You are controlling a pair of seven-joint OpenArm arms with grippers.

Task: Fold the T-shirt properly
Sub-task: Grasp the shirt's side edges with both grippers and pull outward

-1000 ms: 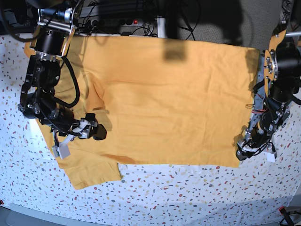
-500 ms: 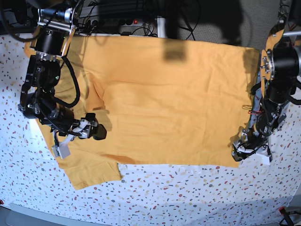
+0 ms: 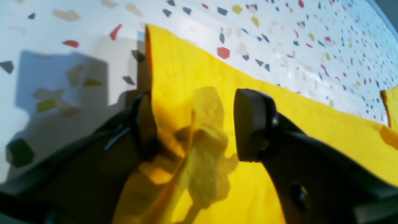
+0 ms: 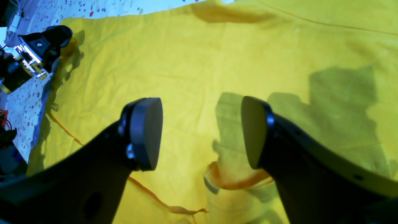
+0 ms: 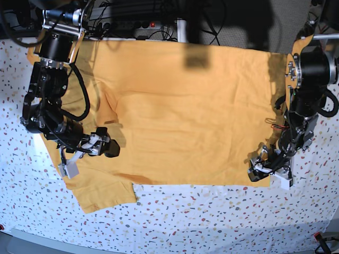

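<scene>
Where the T-shirt (image 5: 185, 116) ends, left end effector (image 3: 192, 124) astride its corner.

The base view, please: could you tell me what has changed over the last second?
The left end effector has slid in over the T-shirt at its lower hem corner, and the fabric there has bunched up between its fingers, which have not clamped it. The right end effector stayed open above the shirt near the sleeve, and the rest of the shirt lies flat as before.
</scene>
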